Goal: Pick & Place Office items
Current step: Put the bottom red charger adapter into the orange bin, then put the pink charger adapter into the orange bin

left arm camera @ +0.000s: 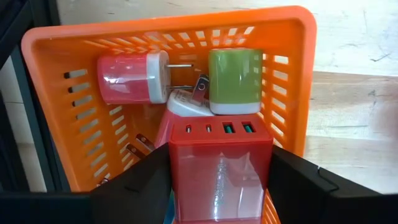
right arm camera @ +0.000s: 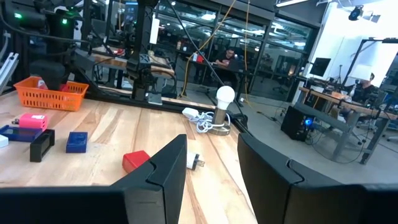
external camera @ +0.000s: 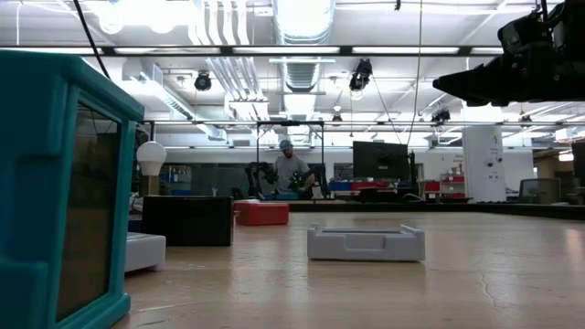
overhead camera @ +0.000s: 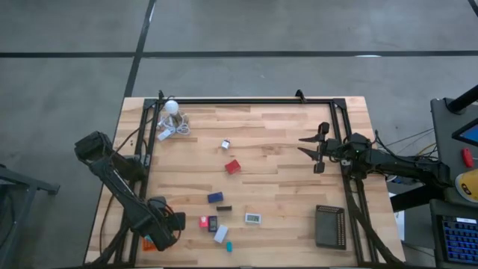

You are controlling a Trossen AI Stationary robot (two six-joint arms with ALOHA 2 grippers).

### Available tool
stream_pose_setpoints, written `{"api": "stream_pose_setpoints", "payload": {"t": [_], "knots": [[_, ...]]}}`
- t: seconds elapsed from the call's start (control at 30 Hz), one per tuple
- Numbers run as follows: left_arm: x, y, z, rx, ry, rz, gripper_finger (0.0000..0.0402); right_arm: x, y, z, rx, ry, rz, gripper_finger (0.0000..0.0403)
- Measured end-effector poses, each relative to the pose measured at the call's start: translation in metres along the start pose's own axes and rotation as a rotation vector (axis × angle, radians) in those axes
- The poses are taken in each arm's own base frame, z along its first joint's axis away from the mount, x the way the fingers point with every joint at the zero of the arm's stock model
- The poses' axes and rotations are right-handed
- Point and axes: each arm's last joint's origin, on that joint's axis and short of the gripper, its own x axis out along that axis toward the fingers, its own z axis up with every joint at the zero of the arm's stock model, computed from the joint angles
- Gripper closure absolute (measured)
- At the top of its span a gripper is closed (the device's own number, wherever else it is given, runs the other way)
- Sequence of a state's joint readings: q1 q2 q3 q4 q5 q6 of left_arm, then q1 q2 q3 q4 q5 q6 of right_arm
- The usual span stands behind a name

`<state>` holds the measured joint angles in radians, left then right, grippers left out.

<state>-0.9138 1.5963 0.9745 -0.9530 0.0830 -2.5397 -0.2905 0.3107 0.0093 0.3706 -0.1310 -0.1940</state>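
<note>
Wooden worktop (overhead camera: 269, 179) aside, we risk our left claw (left arm camera: 221, 186), clamped on a red charger (left arm camera: 221, 168), releasing it onto the crowded orange basket (left arm camera: 292, 74) below, so it tips out.

The left gripper (left arm camera: 221, 186) holds a charger (left arm camera: 221, 168) over the basket (left arm camera: 292, 81) at the table's (overhead camera: 284, 187) front-left corner, three plugs (left arm camera: 134, 78) lying inside

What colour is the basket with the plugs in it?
Orange. The basket shows best in the left wrist view.
</note>
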Motion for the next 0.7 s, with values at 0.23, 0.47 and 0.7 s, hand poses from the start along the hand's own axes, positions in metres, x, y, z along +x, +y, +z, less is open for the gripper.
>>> {"api": "stream_pose_setpoints", "payload": {"t": [0.23, 0.47, 0.7], "knots": [[0.0003, 0.0000, 0.0000, 0.000, -0.001, 0.000, 0.0174, 0.0000, 0.0000, 0.0000, 0.000, 0.000, 0.000, 0.0264], [0.0010, -0.0001, 0.0001, 0.000, -0.004, 0.001, 0.0143, 0.0000, 0.0000, 0.0001, 0.000, 0.000, 0.000, 0.0264], [0.0010, -0.0004, 0.0000, 0.000, -0.005, -0.006, 0.0099, 0.0000, 0.0000, 0.0000, 0.000, 0.000, 0.000, 0.0264]]}}
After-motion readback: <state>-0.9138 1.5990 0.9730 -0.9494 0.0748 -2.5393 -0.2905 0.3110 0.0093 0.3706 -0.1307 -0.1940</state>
